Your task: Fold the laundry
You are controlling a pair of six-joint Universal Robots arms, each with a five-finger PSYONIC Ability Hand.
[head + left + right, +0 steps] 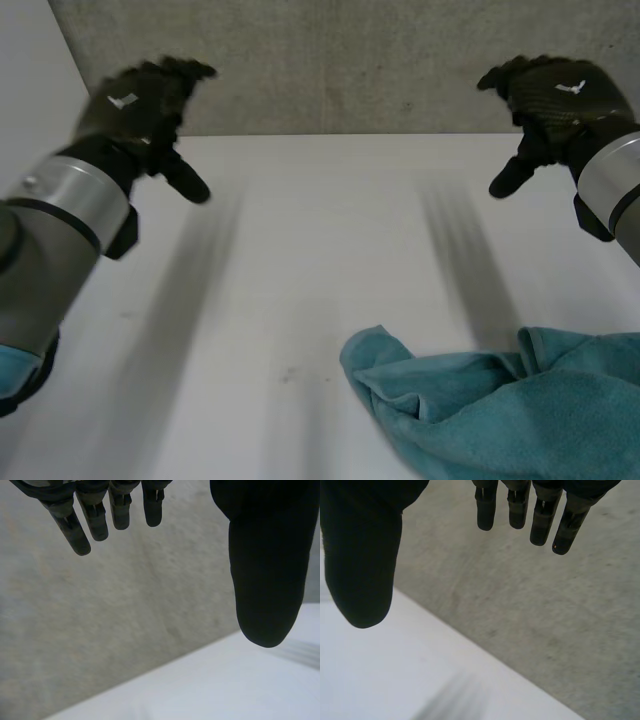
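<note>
Nearest you, a crumpled teal towel (pixel 500 410) lies on the white table (pixel 300 280), toward the right arm's side. Farther out, your left hand (pixel 135 105) and right hand (pixel 555 100) hover apart above the tabletop, fingers loosely straight and holding nothing. Beyond them stands a grey speckled wall (pixel 350 60).

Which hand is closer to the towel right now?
The right hand: the crumpled teal towel lies on its side of the table; the left hand hovers across from it.

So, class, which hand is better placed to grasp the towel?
Probably the right hand: the crumpled teal towel lies on its side of the white table, the open left hand farther off.
</note>
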